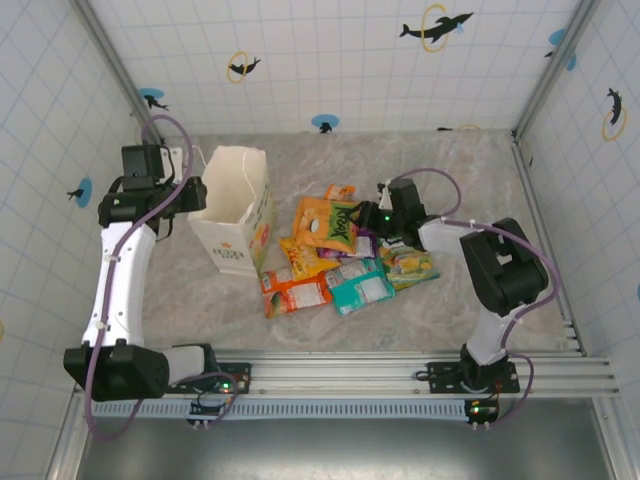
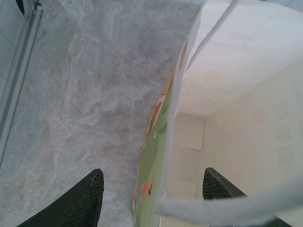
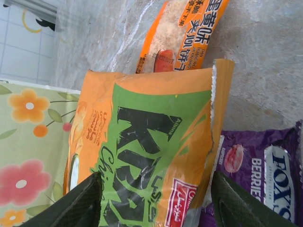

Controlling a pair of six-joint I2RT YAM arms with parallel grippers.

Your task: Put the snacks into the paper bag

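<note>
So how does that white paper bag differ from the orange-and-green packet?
The paper bag stands upright, top open; the orange-and-green packet lies flat on the pile. The bag is far larger than the packet. The bag is matte white paper; the packet is glossy. Shared: open jaws at each, left gripper astride the bag's wall, right gripper over the packet.

"FOX'S BERRIES" on purple packet (image 3: 265, 175)

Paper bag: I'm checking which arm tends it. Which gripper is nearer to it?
Left. The left gripper straddles the rim of the paper bag, one finger inside, one outside. The right gripper is off to its right, over an orange-and-green snack packet.
</note>
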